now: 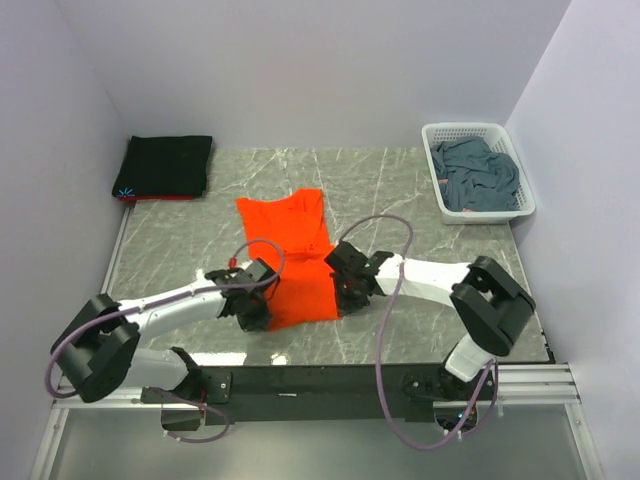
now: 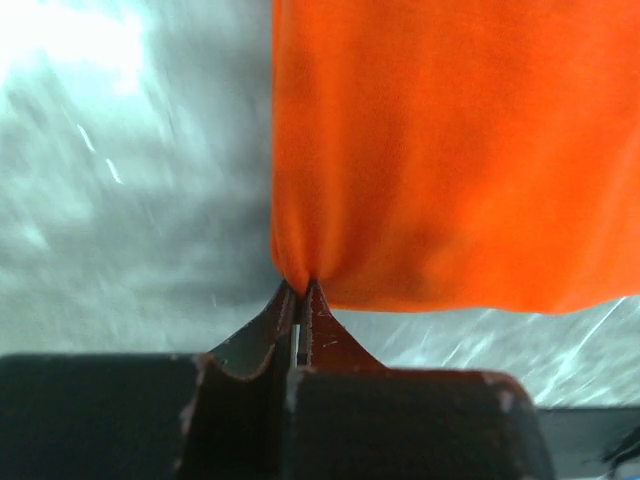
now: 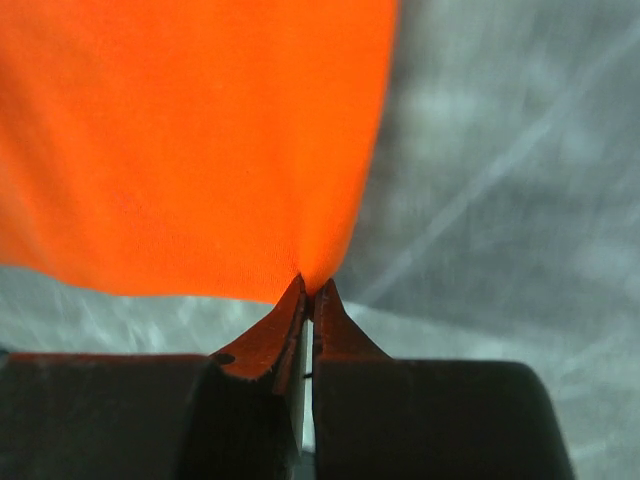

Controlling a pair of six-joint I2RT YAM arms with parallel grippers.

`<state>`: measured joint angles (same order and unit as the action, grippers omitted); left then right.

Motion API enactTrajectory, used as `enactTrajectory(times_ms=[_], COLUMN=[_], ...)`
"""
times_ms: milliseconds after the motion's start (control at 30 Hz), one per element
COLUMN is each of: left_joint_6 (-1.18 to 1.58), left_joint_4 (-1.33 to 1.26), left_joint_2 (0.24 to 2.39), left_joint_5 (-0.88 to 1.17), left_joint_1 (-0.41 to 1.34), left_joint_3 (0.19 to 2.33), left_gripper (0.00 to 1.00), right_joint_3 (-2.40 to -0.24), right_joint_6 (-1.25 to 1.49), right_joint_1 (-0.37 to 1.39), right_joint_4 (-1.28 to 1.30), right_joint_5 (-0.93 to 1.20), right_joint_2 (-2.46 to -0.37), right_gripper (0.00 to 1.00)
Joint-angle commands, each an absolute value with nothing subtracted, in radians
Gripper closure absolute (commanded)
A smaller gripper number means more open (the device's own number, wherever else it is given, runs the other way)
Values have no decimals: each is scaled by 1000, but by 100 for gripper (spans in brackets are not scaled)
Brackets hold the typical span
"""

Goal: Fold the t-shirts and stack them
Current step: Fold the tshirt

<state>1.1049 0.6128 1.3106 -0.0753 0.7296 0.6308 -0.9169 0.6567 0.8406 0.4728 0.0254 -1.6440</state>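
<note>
In a booth of plain pale walls, two white-and-black arms reach out from a dark mounting rail at the near edge of a grey, white-veined, marble-look table, with grey-purple cables looping off them. The left gripper has its jaws pressed together on the near left corner of the orange t-shirt, and the cloth bunches into fine creases where the dark tips bite. The right gripper pinches the near right corner in the same way (both wrist cameras show the fabric drawn to a point between closed fingers). The shirt lies at the middle of the table between the two grippers, a bright, smooth, matte strip of cloth running away from the arms. It is narrow at the near hem and broader and more rumpled at the far end, where it skews to the left. At the far left corner of the table the black t-shirt rests as a flat, squared fold, a tiny light-blue mark at its near left corner. At the far right, a white plastic lattice basket with a rectangular rim holds the slate blue-grey t-shirt in a loose, wrinkled heap.
</note>
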Motion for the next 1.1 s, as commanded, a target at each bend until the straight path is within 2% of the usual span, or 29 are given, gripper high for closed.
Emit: enactTrajectory(times_ms=[0, 67, 200, 367, 467, 500, 700, 833, 1067], left_joint_6=[1160, 1225, 1411, 1494, 1392, 1350, 1109, 1026, 953], left_joint_4=[780, 828, 989, 1081, 1104, 1104, 1080, 1081, 1046], left_joint_2=[1281, 1200, 1042, 907, 925, 934, 994, 1044, 1077], left_joint_5=[-19, 32, 107, 120, 83, 81, 48, 34, 44], left_joint_1=[865, 943, 1208, 1270, 1188, 1111, 853, 772, 643], left_joint_3=[555, 539, 546, 665, 774, 787, 870, 965, 1008], left_gripper=[99, 99, 99, 99, 99, 99, 99, 99, 99], right_joint_3=[-829, -795, -750, -813, -940, -969, -1178, -1337, -1514], right_joint_6=[644, 652, 699, 712, 663, 632, 496, 443, 379], right_joint_1=[893, 941, 1031, 1031, 979, 959, 815, 779, 744], right_joint_4=[639, 722, 869, 1073, 1158, 1164, 1155, 1163, 1151], right_joint_5=[98, 127, 172, 131, 52, 28, 11, 9, 23], right_joint_2=[-1544, -1487, -1279, -1134, -1138, -1156, -1281, -1365, -1521], right_gripper=[100, 100, 100, 100, 100, 100, 100, 100, 100])
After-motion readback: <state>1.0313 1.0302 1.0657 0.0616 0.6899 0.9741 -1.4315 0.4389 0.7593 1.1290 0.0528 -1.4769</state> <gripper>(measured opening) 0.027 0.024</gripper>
